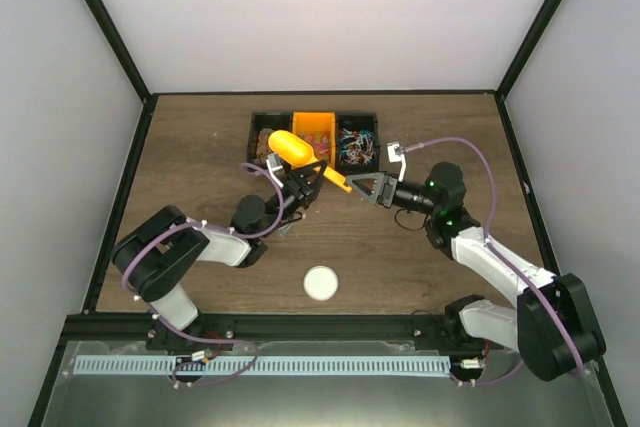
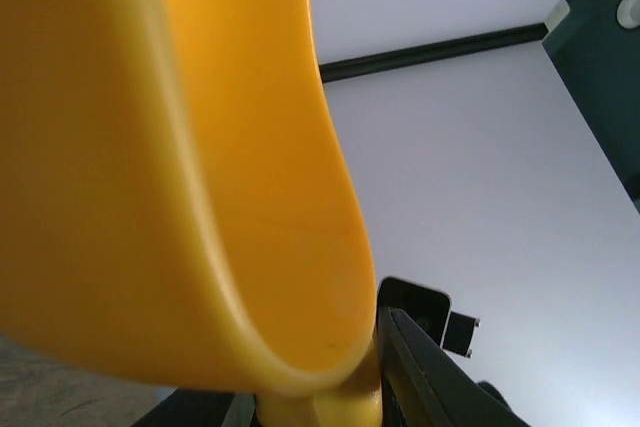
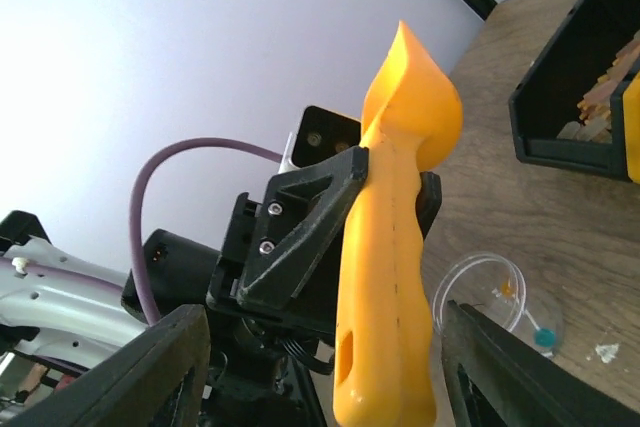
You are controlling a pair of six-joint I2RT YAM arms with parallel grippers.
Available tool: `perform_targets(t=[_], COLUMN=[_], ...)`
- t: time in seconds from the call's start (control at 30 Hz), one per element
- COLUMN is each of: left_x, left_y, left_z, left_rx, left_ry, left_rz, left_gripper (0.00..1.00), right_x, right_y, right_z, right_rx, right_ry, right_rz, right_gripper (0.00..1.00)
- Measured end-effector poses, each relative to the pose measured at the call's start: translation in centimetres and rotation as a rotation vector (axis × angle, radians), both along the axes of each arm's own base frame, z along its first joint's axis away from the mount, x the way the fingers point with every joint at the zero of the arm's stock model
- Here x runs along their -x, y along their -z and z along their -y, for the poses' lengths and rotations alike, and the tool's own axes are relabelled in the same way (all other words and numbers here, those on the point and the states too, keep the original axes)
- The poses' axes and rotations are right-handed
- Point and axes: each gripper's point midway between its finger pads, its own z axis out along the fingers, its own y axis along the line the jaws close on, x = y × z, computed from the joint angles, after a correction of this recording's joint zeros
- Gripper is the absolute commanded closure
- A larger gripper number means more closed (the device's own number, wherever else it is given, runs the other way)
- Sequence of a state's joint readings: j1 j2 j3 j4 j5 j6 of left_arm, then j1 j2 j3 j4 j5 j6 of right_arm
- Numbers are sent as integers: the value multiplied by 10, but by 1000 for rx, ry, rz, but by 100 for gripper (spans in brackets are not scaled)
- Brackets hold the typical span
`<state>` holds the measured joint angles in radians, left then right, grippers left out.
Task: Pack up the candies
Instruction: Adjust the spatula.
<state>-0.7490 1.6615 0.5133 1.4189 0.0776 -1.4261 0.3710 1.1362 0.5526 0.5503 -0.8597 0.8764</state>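
Left gripper [image 1: 308, 177] clenches the orange scoop [image 1: 289, 146] by its handle, holding the bowl above the worktop [image 1: 200, 167] just in front of the bins [image 1: 352, 117]. Right gripper [image 1: 362, 188] is spread, its fingers [image 3: 150, 367] either side of the handle end without clamping it. Candies [image 1: 358, 144] lie in the bins at the worktop's far side.

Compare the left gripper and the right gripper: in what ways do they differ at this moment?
The left gripper is shut on the orange scoop, while the right gripper is open and holds nothing. The left gripper points away from the arm bases; the right gripper points sideways, toward the end of the scoop's handle. Both are black, two-fingered and close to that handle.
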Motion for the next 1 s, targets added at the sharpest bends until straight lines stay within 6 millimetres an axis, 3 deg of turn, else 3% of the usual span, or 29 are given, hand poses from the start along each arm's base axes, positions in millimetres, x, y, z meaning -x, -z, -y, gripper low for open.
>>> perform_targets(t=[0.23,0.53,0.67,1.0], left_x=[-2,1,2,5], left_y=[-2,-29,-31,-36], left_z=[-4,-15,-16,-17], left_rx=[17,71,82,66], left_ry=[-34,-126,-149,-200], left_rz=[-11,52,57,86], left_gripper=[70,71,70,70], right_x=[-6,0,4,-13], right_y=[-2,5,2,-7], right_z=[2,-23,-23,-30], right_rx=[-36,-120,-185,-250], right_ry=[52,36,81,150], right_rz=[65,91,145,195], right_gripper=[17,17,17,20])
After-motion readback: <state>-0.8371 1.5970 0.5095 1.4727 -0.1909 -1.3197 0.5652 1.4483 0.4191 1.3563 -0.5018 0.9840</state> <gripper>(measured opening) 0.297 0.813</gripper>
